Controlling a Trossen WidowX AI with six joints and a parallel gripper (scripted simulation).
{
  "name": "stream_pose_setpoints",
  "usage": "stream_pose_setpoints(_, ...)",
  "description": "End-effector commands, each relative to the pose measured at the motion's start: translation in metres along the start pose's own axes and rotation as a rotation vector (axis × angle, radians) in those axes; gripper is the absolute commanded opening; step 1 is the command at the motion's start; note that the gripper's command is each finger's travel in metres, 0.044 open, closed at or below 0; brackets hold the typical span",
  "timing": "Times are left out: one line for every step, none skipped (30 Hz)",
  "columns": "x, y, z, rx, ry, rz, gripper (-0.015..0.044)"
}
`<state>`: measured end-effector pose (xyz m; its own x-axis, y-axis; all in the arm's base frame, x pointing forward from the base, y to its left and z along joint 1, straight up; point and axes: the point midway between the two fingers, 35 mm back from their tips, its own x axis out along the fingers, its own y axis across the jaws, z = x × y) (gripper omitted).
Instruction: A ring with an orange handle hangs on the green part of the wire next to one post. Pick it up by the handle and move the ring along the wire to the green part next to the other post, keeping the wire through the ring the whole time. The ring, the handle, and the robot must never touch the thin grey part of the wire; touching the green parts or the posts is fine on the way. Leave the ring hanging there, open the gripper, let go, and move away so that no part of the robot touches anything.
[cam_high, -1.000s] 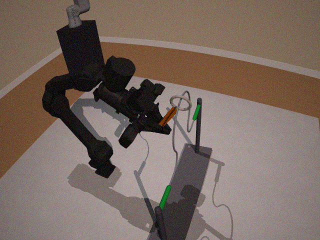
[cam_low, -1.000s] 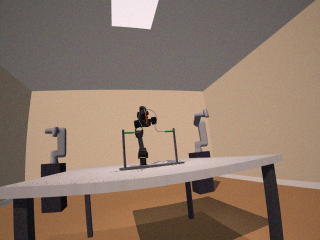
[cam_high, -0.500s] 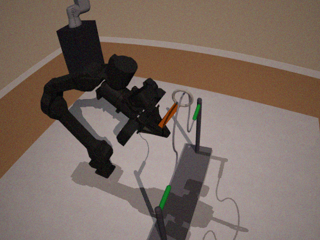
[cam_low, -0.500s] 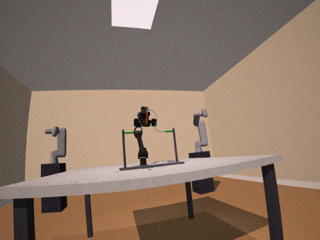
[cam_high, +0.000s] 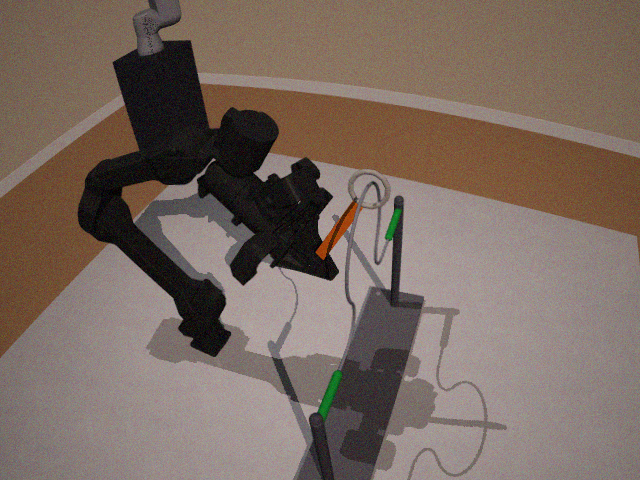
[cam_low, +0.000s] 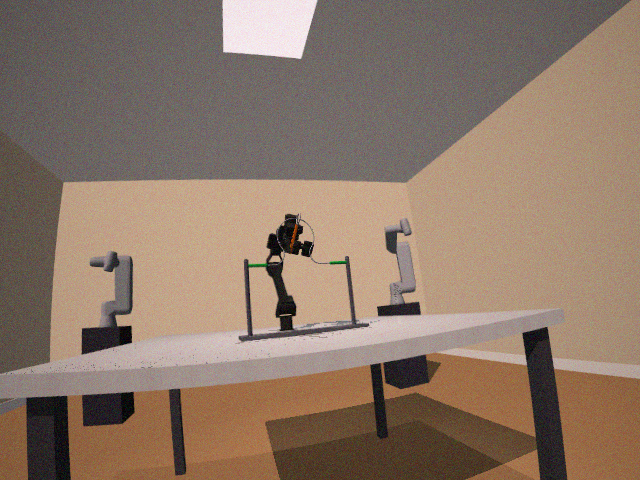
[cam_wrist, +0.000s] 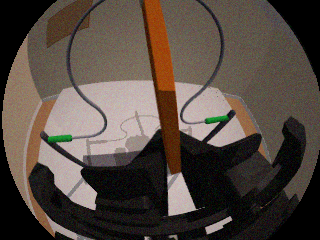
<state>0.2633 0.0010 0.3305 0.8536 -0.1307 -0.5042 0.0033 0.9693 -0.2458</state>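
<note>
Tool (cam_high: 326, 264) (cam_low: 292, 251) (cam_wrist: 166, 132) has its fingers clamped on the lower end of the orange handle (cam_high: 338, 230) (cam_low: 294, 237) (cam_wrist: 161, 65), which slants up to the ring (cam_high: 387, 191). That ring is up by the arched middle of the grey wire (cam_high: 347, 263) (cam_low: 313, 237) (cam_wrist: 70, 60), away from both green parts; whether they touch, I cannot tell. Beyond are two dark posts, the left post (cam_high: 396, 258) (cam_low: 351, 291) (cam_wrist: 65, 152) and the right post (cam_high: 321, 444) (cam_low: 248, 299) (cam_wrist: 217, 130), upright on a long base (cam_high: 385, 330) (cam_low: 310, 332) (cam_wrist: 100, 160) on the white tabletop (cam_high: 542, 289) (cam_low: 439, 330) (cam_wrist: 80, 105).
</note>
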Motion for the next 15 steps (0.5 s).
stream_pose_setpoints(-0.0010, -0.0028, 0.0001, -0.045, -0.012, -0.035, -0.0150)
stream_pose_setpoints(-0.0009, -0.0033, 0.0001, -0.057, -0.014, -0.042, -0.0150)
stream_pose_setpoints(-0.0009, -0.0038, 0.0001, -0.068, -0.015, -0.050, -0.0150)
stream_pose_setpoints(-0.0009, -0.0043, 0.0001, -0.080, -0.017, -0.058, -0.0150)
stream_pose_setpoints(-0.0008, -0.0048, 0.0001, -0.091, -0.019, -0.065, -0.0150)
stream_pose_setpoints(-0.0008, -0.0053, 0.0002, -0.103, -0.020, -0.073, -0.0150)
stream_pose_setpoints(-0.0007, -0.0058, 0.0002, -0.114, -0.022, -0.080, -0.0150)
stream_pose_setpoints(-0.0007, -0.0063, 0.0003, -0.126, -0.023, -0.088, -0.0150)
stream_pose_setpoints(-0.0007, -0.0068, 0.0003, -0.137, -0.025, -0.095, -0.0150)
stream_pose_setpoints(-0.0007, -0.0073, 0.0004, -0.149, -0.027, -0.103, -0.0150)
stream_pose_setpoints(-0.0006, -0.0078, 0.0004, -0.160, -0.028, -0.111, -0.0150)
stream_pose_setpoints(-0.0006, -0.0082, 0.0005, -0.172, -0.030, -0.118, -0.0150)
stream_pose_setpoints(-0.0006, -0.0087, 0.0006, -0.183, -0.031, -0.126, -0.0150)
stream_pose_setpoints(-0.0006, -0.0092, 0.0007, -0.195, -0.033, -0.133, -0.0150)
stream_pose_setpoints(-0.0006, -0.0097, 0.0008, -0.206, -0.035, -0.141, -0.0150)
